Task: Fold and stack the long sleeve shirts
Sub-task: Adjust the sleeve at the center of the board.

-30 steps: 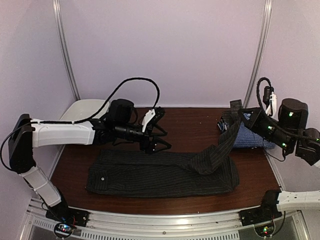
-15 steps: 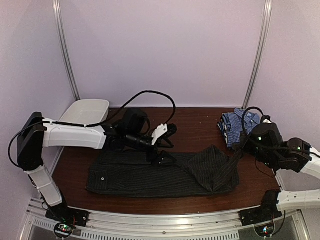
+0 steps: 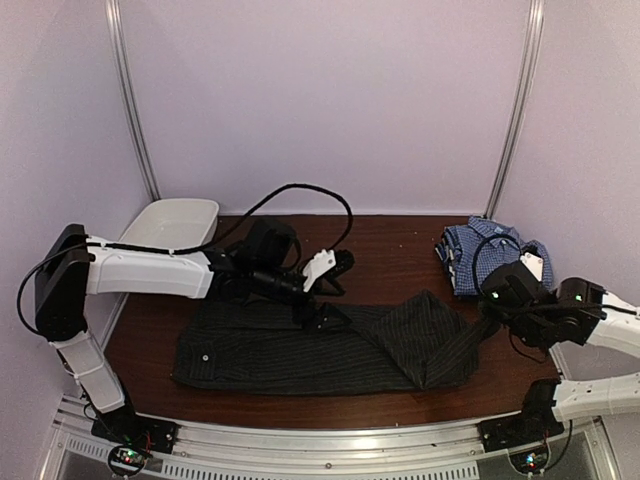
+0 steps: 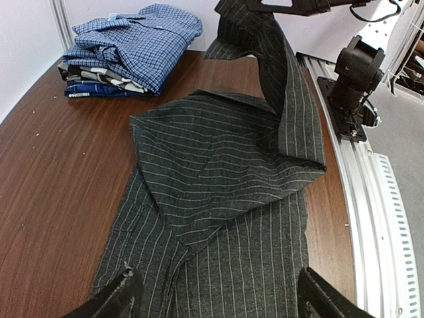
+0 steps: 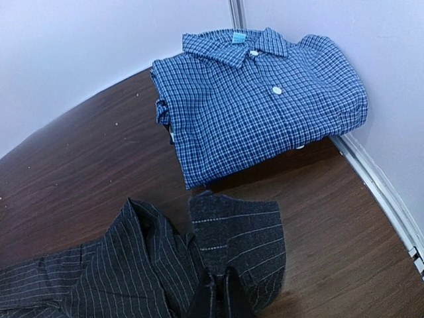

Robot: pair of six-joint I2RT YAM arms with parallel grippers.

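The right tool, pinched shut on the black pinstriped cloth shirt mid-counter, seems to be folding its sleeve inward, while the left tool hovers wide open and empty above it, with the folded blue-checked shirt lying far right.

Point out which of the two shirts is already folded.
The blue-and-white checked shirt, folded at the far right corner. The black pinstriped shirt lies spread out, a sleeve pinched in the right claw.

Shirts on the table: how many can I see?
2. The black pinstriped shirt lies spread across the near middle. The blue checked shirt lies folded at the far right, on other folded cloth that may be more shirts.
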